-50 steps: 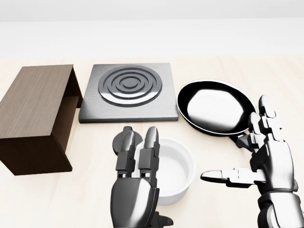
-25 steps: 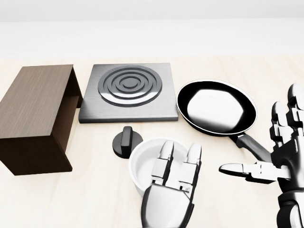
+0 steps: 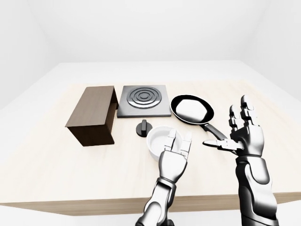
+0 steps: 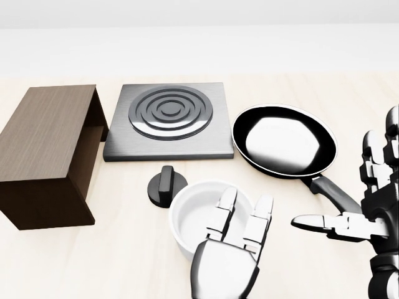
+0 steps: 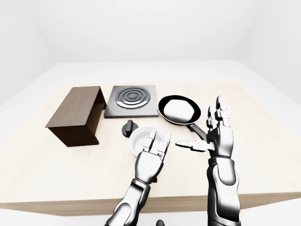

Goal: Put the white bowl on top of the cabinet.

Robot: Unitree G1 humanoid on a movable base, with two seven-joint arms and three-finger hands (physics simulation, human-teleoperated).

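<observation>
The left hand (image 4: 227,258) is unclenched, its 2 visible fingers (image 4: 224,215) extended over the white bowl's (image 4: 193,218) near rim. The right hand (image 4: 368,205) is spread, gripping nothing, right of the bowl. The cabinet (image 4: 47,146) sits well apart, up and left of the left hand.

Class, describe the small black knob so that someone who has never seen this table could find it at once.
Start at the square metal hob in the middle of the table. Just below its lower edge, at the white bowl's upper left, sits the knob. It is the only small round black disc with a raised grip.
</observation>
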